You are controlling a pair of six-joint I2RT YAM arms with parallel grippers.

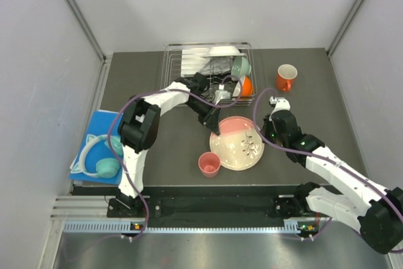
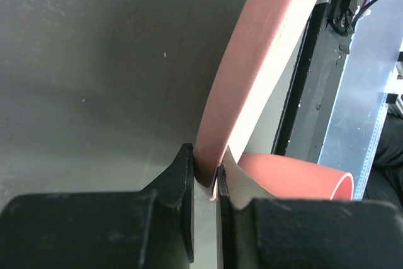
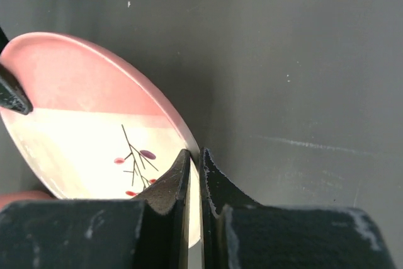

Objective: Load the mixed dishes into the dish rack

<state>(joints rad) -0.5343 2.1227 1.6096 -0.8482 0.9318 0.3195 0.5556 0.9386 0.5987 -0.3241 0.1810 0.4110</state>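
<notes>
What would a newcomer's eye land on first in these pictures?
Both arms pinch the pale pink plate at the centre: the left gripper on its left rim, the right gripper on its right rim. Behind it, the dish rack holds a white plate, a mint-green bowl and an orange bowl; the orange mug and small pink cup sit outside.

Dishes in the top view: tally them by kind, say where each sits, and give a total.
Plates: 2, white plate in the rack, pink plate over the table
Bowls: 2, mint bowl and orange bowl, both in the rack
Mugs: 1, orange mug on the table
Cups: 1, pink cup on the table
Total: 6
</notes>
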